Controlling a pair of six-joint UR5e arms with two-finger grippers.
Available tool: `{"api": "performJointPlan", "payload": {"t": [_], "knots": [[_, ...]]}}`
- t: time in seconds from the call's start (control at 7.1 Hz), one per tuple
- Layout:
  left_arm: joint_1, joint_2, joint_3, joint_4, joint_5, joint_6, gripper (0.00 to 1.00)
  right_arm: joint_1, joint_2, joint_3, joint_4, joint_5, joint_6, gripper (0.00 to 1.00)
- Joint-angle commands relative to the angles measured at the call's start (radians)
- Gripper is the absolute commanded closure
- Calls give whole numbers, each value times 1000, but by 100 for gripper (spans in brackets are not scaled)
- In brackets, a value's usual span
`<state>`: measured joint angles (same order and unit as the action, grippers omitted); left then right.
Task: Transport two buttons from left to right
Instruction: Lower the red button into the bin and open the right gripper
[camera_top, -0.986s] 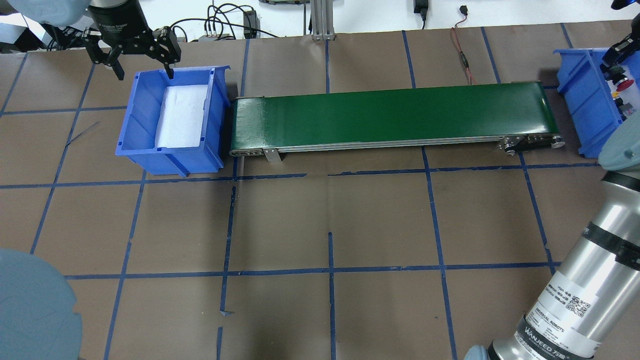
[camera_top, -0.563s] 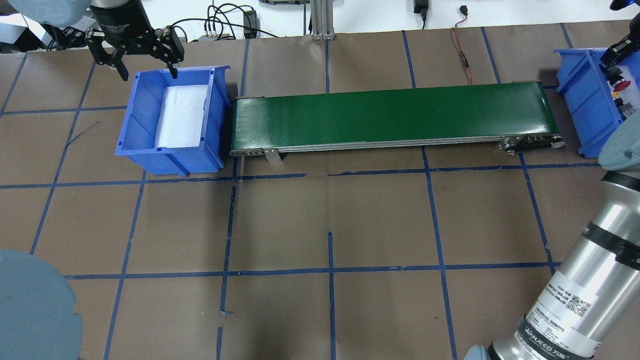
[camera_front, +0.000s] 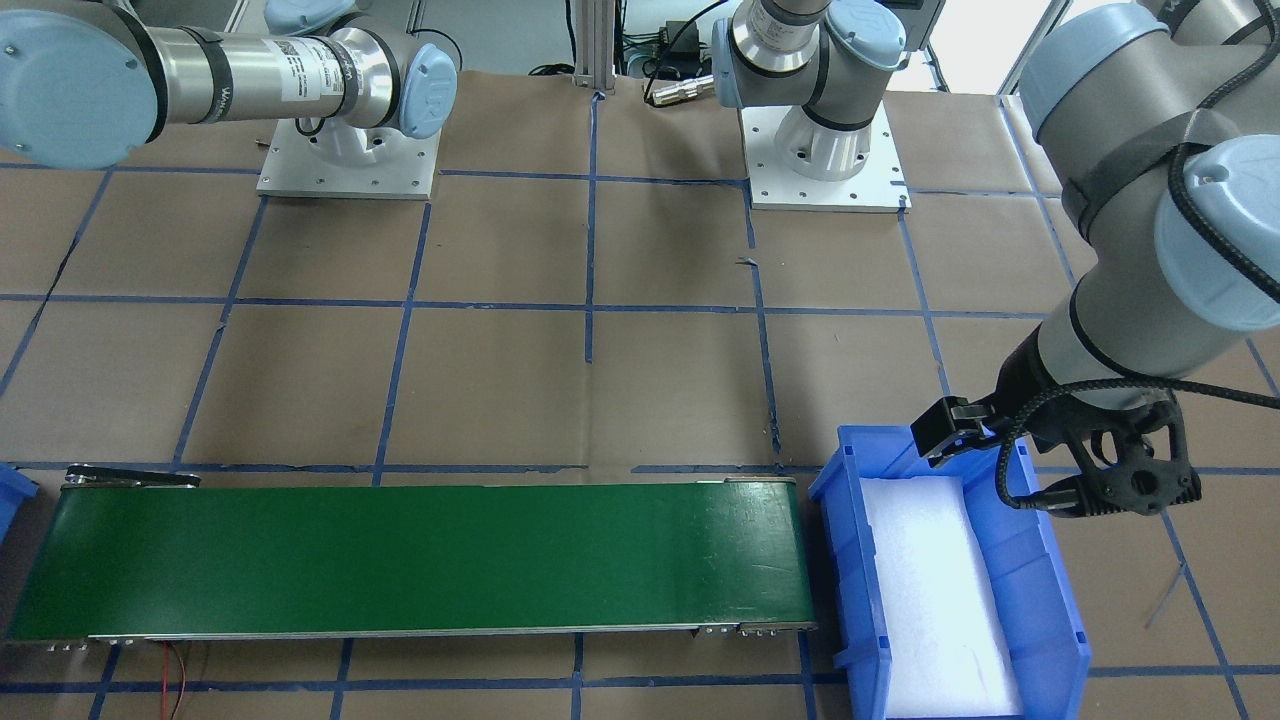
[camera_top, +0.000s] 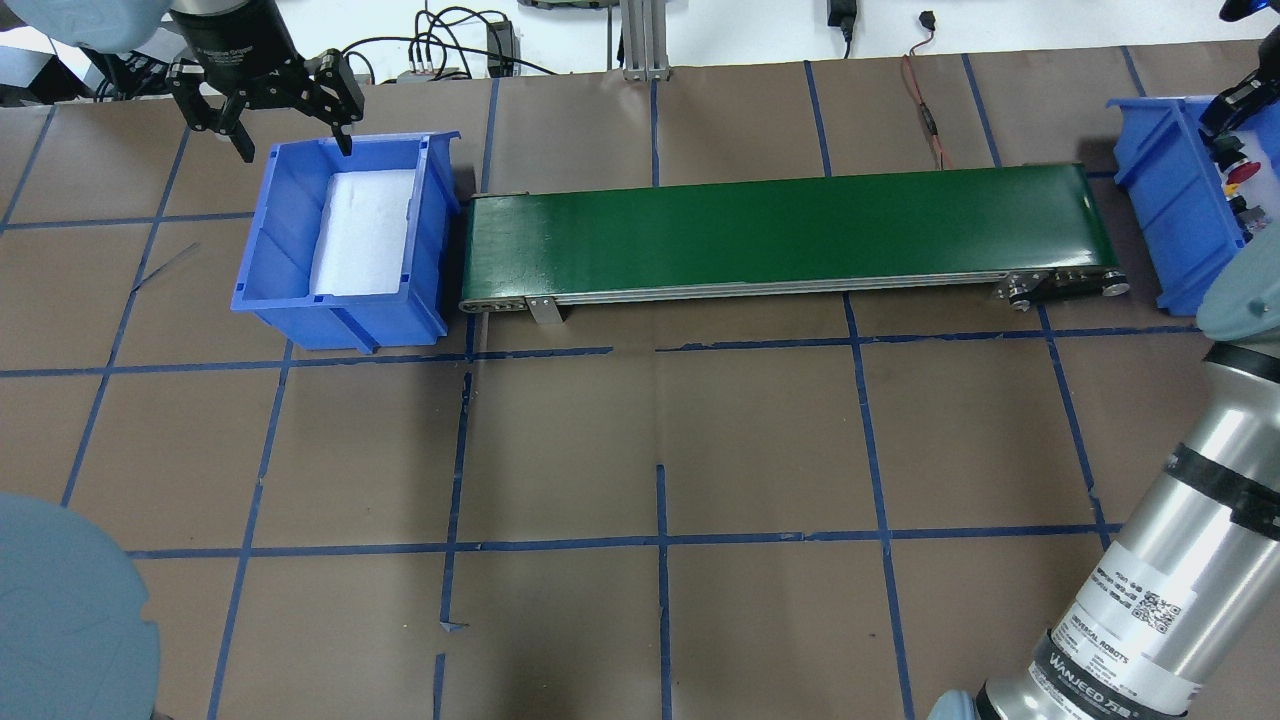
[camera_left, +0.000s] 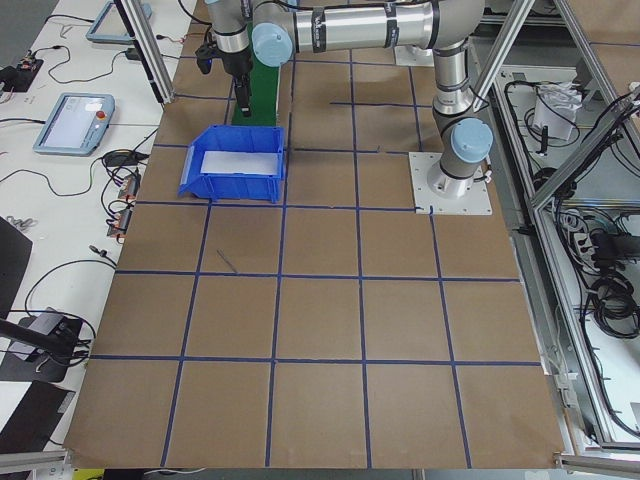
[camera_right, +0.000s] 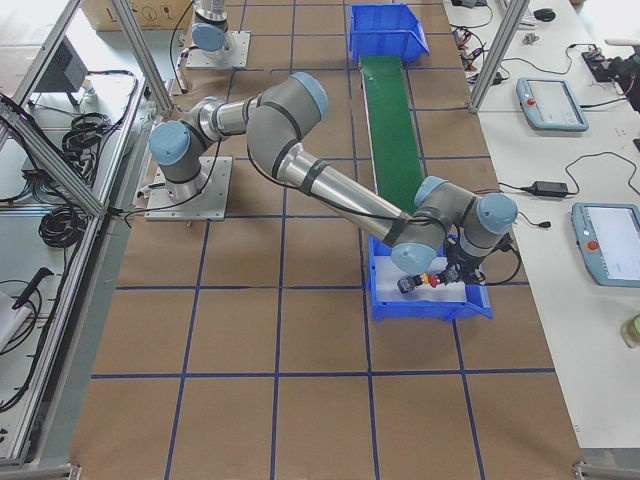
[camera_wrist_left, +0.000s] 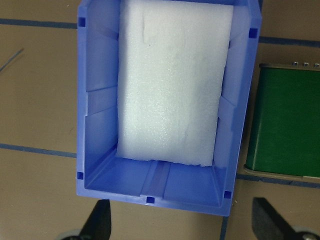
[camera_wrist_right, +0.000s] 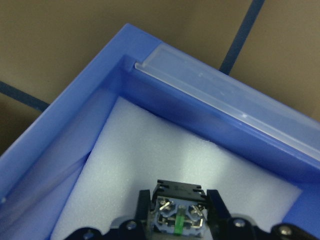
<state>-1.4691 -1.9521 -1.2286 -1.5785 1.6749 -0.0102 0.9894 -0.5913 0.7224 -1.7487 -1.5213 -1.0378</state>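
My right gripper (camera_top: 1231, 148) reaches into the blue bin (camera_top: 1160, 200) at the belt's right end. In the right wrist view it (camera_wrist_right: 178, 216) is shut on a button's grey contact base (camera_wrist_right: 177, 199), over white foam. The red cap (camera_top: 1240, 172) shows under it from overhead and in the exterior right view (camera_right: 432, 280). A dark part (camera_top: 1241, 206) lies beside it; I cannot make out the yellow button. My left gripper (camera_top: 293, 148) is open and empty above the far rim of the left blue bin (camera_top: 340, 310), which holds only white foam (camera_wrist_left: 170, 85).
A long green conveyor belt (camera_top: 780, 230) runs between the two bins. Cables and a metal post (camera_top: 640, 40) lie behind it at the table's far edge. The right arm's large silver link (camera_top: 1160, 560) stands over the near right corner.
The red button in my right gripper has stayed in place in the right bin. My left gripper has barely moved and stays open.
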Motion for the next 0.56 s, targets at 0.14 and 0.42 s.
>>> {"api": "performJointPlan", "payload": {"t": [0.14, 0.42], "knots": [[0, -1, -3, 0, 5, -1, 0, 0, 1, 2, 2, 0, -1, 55], [-10, -4, 3, 3, 8, -7, 0, 0, -1, 2, 3, 1, -1, 54]]}}
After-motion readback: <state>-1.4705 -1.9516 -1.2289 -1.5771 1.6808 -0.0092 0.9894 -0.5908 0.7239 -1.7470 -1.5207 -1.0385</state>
